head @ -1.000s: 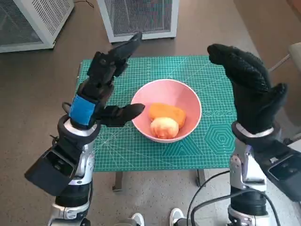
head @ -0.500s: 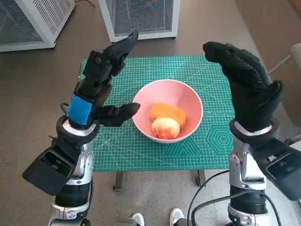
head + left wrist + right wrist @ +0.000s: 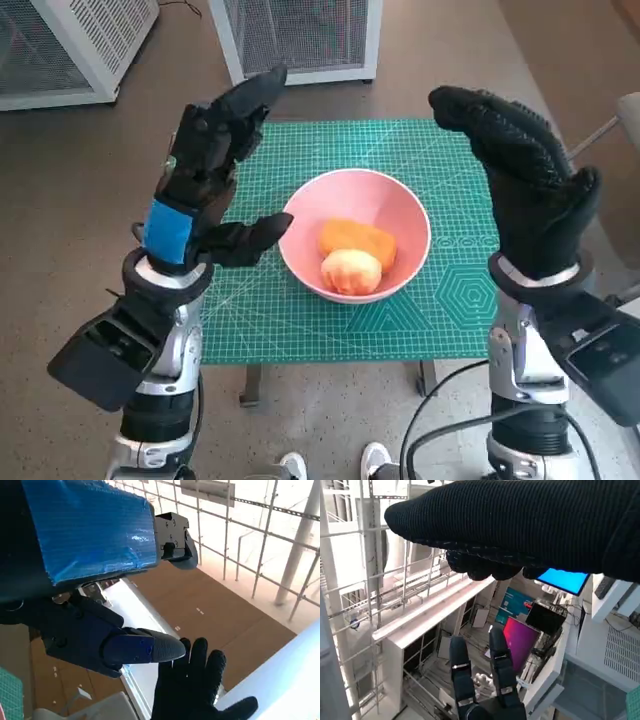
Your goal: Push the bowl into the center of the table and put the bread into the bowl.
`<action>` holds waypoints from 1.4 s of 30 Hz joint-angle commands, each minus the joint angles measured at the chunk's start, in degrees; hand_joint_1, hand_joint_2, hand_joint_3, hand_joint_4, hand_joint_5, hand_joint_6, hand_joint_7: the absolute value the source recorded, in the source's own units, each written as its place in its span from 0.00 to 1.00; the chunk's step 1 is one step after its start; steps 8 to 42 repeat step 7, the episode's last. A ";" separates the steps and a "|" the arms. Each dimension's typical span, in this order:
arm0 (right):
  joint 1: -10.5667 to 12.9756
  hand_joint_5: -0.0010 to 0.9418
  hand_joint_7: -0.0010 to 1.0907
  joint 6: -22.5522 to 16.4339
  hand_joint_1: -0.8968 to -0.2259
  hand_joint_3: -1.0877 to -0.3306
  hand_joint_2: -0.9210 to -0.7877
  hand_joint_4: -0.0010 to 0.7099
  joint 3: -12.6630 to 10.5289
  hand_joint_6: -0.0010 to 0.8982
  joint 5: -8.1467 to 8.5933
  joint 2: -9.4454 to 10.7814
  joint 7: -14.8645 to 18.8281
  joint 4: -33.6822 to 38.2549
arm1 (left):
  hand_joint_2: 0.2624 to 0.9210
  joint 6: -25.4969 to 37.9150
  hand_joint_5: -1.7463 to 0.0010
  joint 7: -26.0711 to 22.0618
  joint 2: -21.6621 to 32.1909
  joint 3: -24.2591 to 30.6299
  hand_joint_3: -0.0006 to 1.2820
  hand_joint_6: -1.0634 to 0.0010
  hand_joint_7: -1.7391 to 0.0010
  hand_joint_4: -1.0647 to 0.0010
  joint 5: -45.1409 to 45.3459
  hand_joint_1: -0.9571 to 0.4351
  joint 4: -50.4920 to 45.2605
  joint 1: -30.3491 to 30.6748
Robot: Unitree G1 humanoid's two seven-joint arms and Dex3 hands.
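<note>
bread (image 3: 356,240) sits in bowl (image 3: 410,215) between both raised, spread, empty hands: left hand (image 3: 205,165), right hand (image 3: 520,170). likely soft, light; cradle sides gently.

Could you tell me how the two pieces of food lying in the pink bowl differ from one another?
The orange bread is flat and elongated, while the pale roll is rounded and plump. The orange bread is a deeper orange-brown; the pale roll is light cream with a pinkish tint. The orange bread lies farther from the robot, the pale roll nearer. Both rest touching each other inside the pink bowl, and neither hand holds them.
</note>
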 commanded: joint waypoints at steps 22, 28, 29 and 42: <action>0.18 0.00 0.67 1.11 0.75 0.84 0.00 0.57 0.50 0.11 -0.76 -0.31 -0.30 0.14 | 1.00 1.51 0.98 0.56 -0.33 0.31 0.29 1.00 0.63 0.80 -1.09 0.25 -1.65 1.21; 0.18 0.00 0.67 1.11 0.75 0.84 0.00 0.57 0.50 0.11 -0.76 -0.31 -0.30 0.14 | 1.00 1.51 0.98 0.56 -0.33 0.31 0.29 1.00 0.63 0.80 -1.09 0.25 -1.65 1.21; 0.18 0.00 0.67 1.11 0.75 0.84 0.00 0.57 0.50 0.11 -0.76 -0.31 -0.30 0.14 | 1.00 1.51 0.98 0.56 -0.33 0.31 0.29 1.00 0.63 0.80 -1.09 0.25 -1.65 1.21; 0.18 0.00 0.67 1.11 0.75 0.84 0.00 0.57 0.50 0.11 -0.76 -0.31 -0.30 0.14 | 1.00 1.51 0.98 0.56 -0.33 0.31 0.29 1.00 0.63 0.80 -1.09 0.25 -1.65 1.21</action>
